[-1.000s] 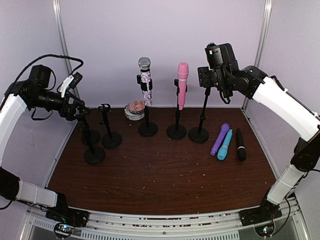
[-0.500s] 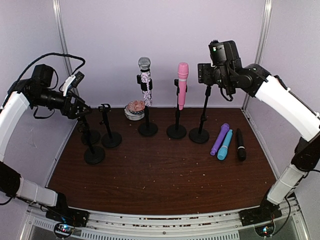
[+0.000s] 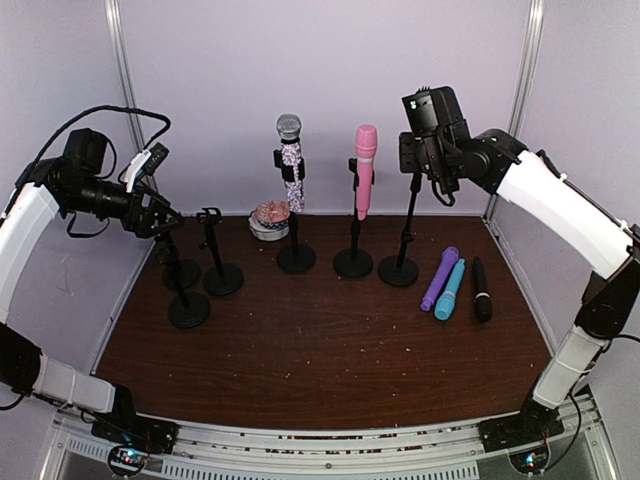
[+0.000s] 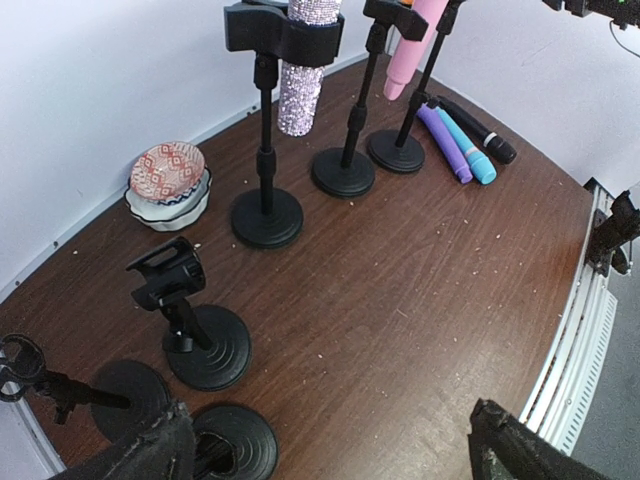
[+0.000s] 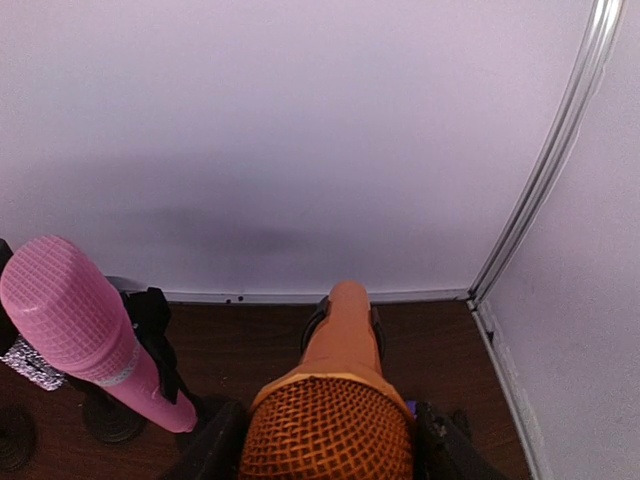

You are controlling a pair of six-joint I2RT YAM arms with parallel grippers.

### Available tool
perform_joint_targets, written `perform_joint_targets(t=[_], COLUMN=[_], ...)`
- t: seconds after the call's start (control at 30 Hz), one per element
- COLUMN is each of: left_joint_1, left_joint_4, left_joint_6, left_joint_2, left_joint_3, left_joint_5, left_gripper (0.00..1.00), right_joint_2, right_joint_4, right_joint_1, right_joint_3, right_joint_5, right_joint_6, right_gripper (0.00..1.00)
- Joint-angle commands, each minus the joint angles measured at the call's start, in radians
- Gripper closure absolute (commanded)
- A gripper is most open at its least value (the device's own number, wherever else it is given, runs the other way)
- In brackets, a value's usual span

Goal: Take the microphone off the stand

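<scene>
Far left of the pink microphone (image 3: pixel 365 170), the left gripper (image 3: pixel 157 218) hangs over a cluster of empty stands (image 3: pixel 205 262). Its jaws are spread wide and hold nothing. Immediately left of the pink microphone, a sparkly microphone (image 3: pixel 291 165) sits upright in its clip, with a small patterned bowl (image 3: pixel 268 220) at the foot of that stand. Immediately right of the pink microphone is the rightmost stand (image 3: pixel 404 240). Its clip holds the orange microphone (image 5: pixel 330 400), which is not yet removed. The right wrist view shows the mesh head nearest the camera, with the handle running away into the clip. The long axis is therefore near level and roughly in line with the gripper's approach. The right gripper (image 5: pixel 328 452) is at the head end of this microphone, with one finger close against each side of the head. The views do not show whether the jaws have actually clamped it. Further right of the pink microphone, purple (image 3: pixel 438 278), teal (image 3: pixel 450 290) and black (image 3: pixel 481 290) microphones lie loose on the table (image 3: pixel 320 350). In my judgement the right arm is clearly the nearer one, and the coming move is a pull along the handle's axis, toward the front and out of the clip.
</scene>
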State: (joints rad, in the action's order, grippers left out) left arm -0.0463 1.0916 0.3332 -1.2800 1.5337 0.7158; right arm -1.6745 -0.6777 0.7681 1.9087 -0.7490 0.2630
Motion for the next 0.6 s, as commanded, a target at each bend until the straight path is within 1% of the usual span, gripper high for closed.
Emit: perform_joint_targets(t=[0.0, 0.03, 0.07, 0.2, 0.33, 0.57], left_joint_1=[0.008, 0.007, 0.007, 0.006, 0.007, 0.007], left_joint_4=[-0.039, -0.039, -0.039, -0.039, -0.039, -0.039], left_joint_6=[0.017, 0.019, 0.019, 0.021, 0.020, 0.022], left_joint_2=[0.015, 0.016, 0.017, 0.017, 0.018, 0.023], left_joint_3=[0.007, 0.005, 0.003, -0.001, 0.002, 0.000], left_joint_5=[0.017, 0.016, 0.016, 0.007, 0.012, 0.008], left_gripper=[0.02, 0.02, 0.02, 0.02, 0.02, 0.02], right_joint_2=[0.051, 0.066, 0.077, 0.117, 0.155, 0.197], right_joint_4=[0.004, 0.014, 0.021, 0.032, 0.032, -0.020], right_joint_1=[0.009, 0.013, 0.016, 0.033, 0.064, 0.152], right_joint_3=[-0.009, -0.016, -0.025, -0.041, -0.058, -0.054], right_joint_5=[-0.010, -0.003, 0.005, 0.036, 0.054, 0.036], right_joint_6=[0.001, -0.005, -0.011, -0.039, -0.057, -0.078], right_gripper=[0.71, 0.77, 0.81, 0.87, 1.00, 1.00])
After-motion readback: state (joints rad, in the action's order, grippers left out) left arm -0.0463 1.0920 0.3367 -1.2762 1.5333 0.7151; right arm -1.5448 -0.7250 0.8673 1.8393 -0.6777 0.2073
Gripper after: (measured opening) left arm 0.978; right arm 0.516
